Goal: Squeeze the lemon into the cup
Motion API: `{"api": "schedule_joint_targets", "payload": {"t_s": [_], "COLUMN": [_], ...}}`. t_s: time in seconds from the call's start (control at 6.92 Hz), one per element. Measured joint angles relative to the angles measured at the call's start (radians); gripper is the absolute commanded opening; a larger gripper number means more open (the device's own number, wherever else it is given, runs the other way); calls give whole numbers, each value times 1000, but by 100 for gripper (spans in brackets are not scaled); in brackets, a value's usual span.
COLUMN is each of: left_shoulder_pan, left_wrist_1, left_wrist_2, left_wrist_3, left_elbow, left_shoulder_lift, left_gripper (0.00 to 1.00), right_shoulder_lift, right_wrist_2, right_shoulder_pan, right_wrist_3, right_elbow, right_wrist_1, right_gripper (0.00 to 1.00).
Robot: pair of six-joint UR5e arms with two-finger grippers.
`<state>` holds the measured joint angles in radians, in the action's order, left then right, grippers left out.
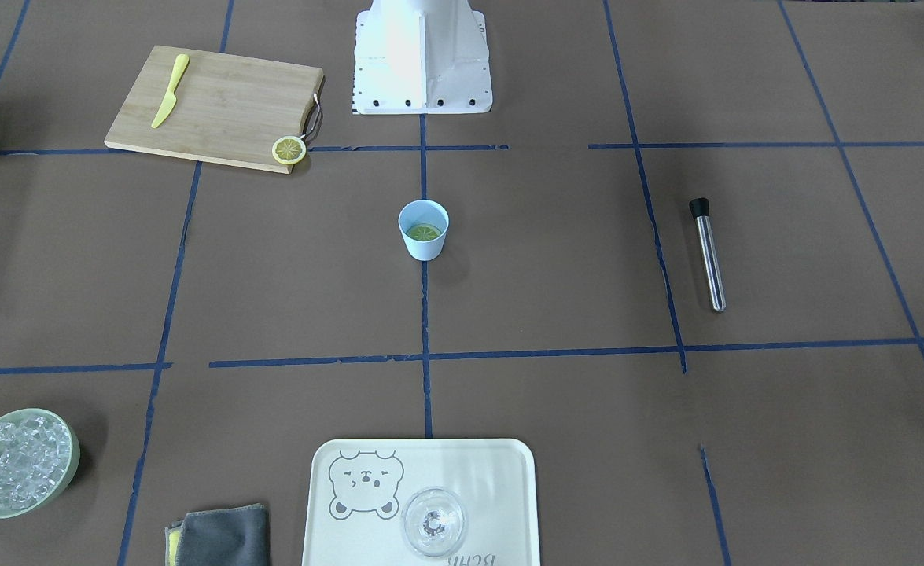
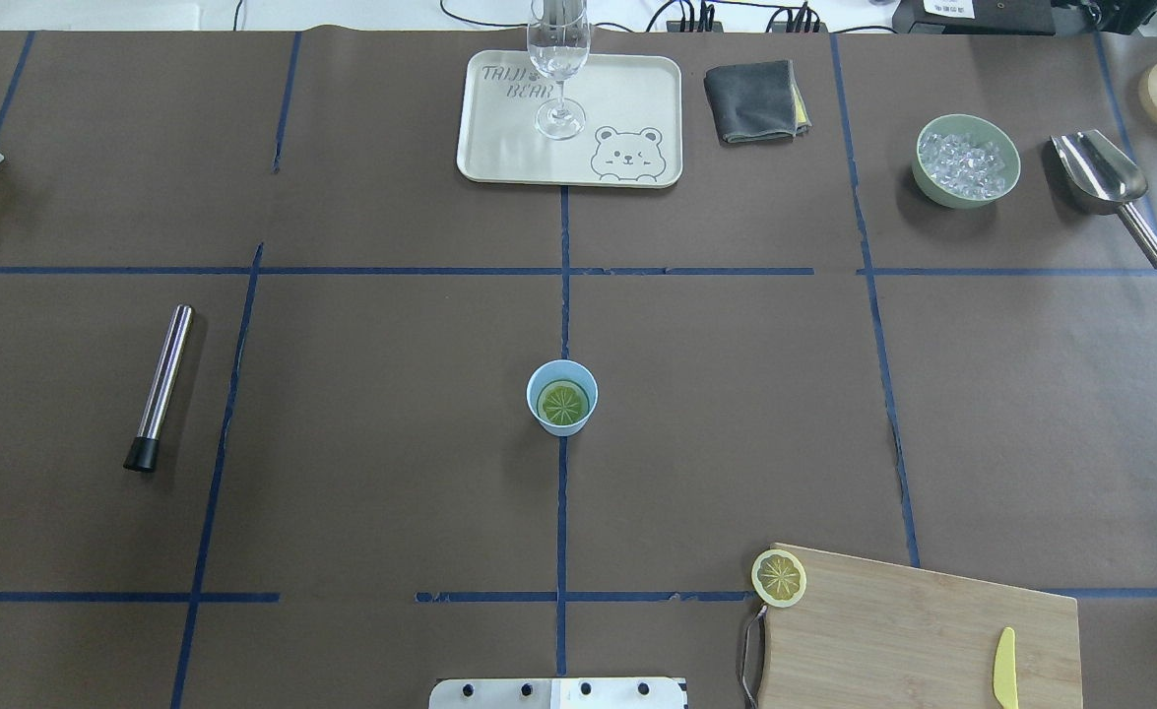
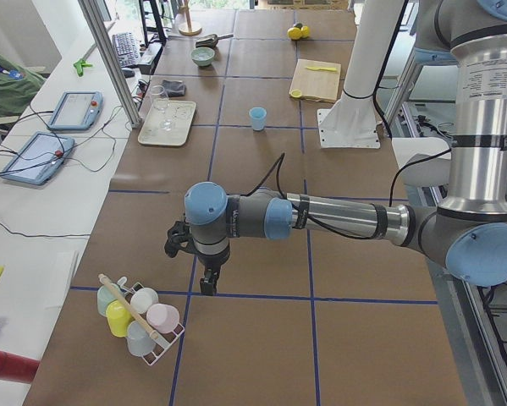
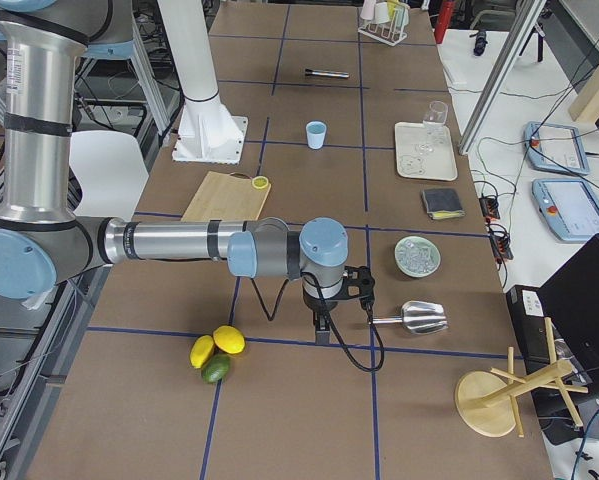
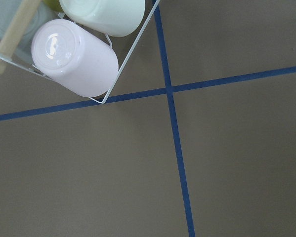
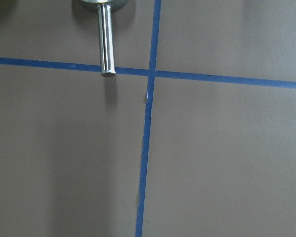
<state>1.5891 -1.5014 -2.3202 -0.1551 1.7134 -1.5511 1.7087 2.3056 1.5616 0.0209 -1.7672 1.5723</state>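
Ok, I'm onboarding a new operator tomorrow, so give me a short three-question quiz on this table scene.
1. True or false: the cup is empty.
2. Fill in: the green bowl holds ____.
3. Multiple choice: the yellow knife lies A) in the cup, B) on the cutting board, C) in the green bowl.

Key: 1 false, a lime slice lies inside it; 2 ice; 3 B.
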Motion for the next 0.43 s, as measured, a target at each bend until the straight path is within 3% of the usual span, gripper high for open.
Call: {"api": "schedule_joint_targets", "payload": {"t_s": [0.43], "left_shoulder_pan": [0], "left_wrist_1": [-4], "left_wrist_2": [-1], "left_wrist_3": [-2], "left_elbow": [23], "left_shoulder_lift": [-4], "left_gripper": [100], "right_shoulder_lift": [1], "right_wrist_2": [0], "right_shoulder_pan": [0], "right_wrist_3": [1], "right_elbow": [2], "right_wrist_1": [0], "right_gripper": [100]}}
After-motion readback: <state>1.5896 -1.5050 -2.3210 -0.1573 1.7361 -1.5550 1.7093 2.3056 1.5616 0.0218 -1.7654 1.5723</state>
